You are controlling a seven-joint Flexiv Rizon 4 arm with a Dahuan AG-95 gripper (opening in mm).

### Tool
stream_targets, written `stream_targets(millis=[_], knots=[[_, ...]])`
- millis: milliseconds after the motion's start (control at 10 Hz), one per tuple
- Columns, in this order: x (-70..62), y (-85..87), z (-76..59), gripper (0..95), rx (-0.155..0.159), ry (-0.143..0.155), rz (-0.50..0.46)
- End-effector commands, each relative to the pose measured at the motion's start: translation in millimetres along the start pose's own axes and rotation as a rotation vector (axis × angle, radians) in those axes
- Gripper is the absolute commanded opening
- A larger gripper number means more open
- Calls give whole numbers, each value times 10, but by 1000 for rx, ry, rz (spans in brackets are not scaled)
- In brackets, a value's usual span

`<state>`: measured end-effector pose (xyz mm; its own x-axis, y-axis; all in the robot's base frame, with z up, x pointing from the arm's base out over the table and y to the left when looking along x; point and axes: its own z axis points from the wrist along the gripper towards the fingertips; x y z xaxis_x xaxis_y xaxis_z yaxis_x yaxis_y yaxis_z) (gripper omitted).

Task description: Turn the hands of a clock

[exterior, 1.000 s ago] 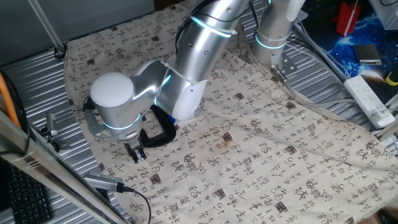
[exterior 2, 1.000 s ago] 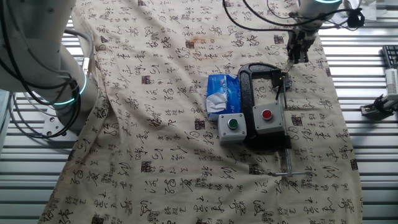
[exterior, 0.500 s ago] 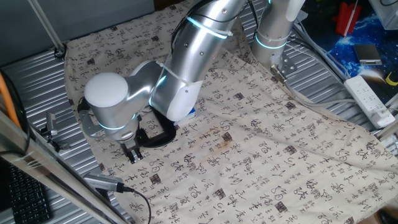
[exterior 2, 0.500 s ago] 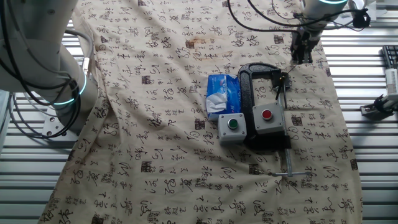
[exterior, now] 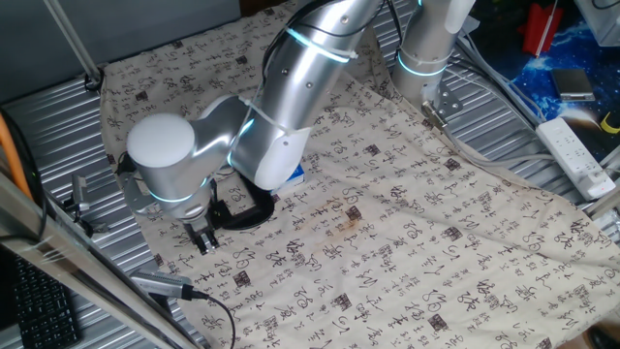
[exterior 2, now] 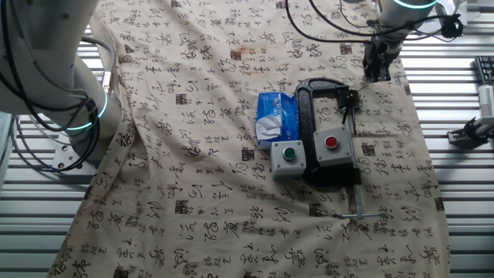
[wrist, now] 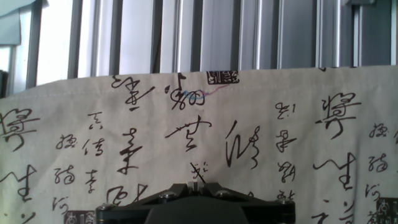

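Observation:
The clock (exterior 2: 303, 102) is a small black box with thin black hands, at the end of a black clamp lying on the patterned cloth, with a long straight bar (exterior 2: 356, 179) running from it toward the front. In one fixed view only part of the clamp's black frame (exterior: 256, 213) shows, under the arm. My gripper (exterior 2: 376, 75) hangs just beyond the clamp's far right corner, near the cloth's edge, apart from the clock. It also shows in one fixed view (exterior: 205, 244), low over the cloth. The jaws are closed together with a thin needle-like piece between them. The hand view shows only the gripper (wrist: 198, 185), cloth and ribbed metal table; the clock is out of that view.
A blue tissue box (exterior 2: 276, 117), a grey box with a green button (exterior 2: 289, 159) and a grey box with a red button (exterior 2: 332, 148) sit beside the clamp. The cloth's edge (wrist: 199, 70) and the ribbed metal table (wrist: 217, 31) lie just past the gripper. A cable (exterior: 211, 302) runs nearby.
The gripper has shifted a little outward toward the cloth's edge, away from the clock. The jaws stay closed and nothing else has moved.

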<state>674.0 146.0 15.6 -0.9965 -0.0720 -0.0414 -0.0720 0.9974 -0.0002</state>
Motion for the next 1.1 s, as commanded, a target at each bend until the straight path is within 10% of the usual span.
stream_targets(millis=[100, 1100], knots=[[-27, -25, 14, 0, -1, 3, -9], [-148, -212, 34, 0, -1, 12, -56]])
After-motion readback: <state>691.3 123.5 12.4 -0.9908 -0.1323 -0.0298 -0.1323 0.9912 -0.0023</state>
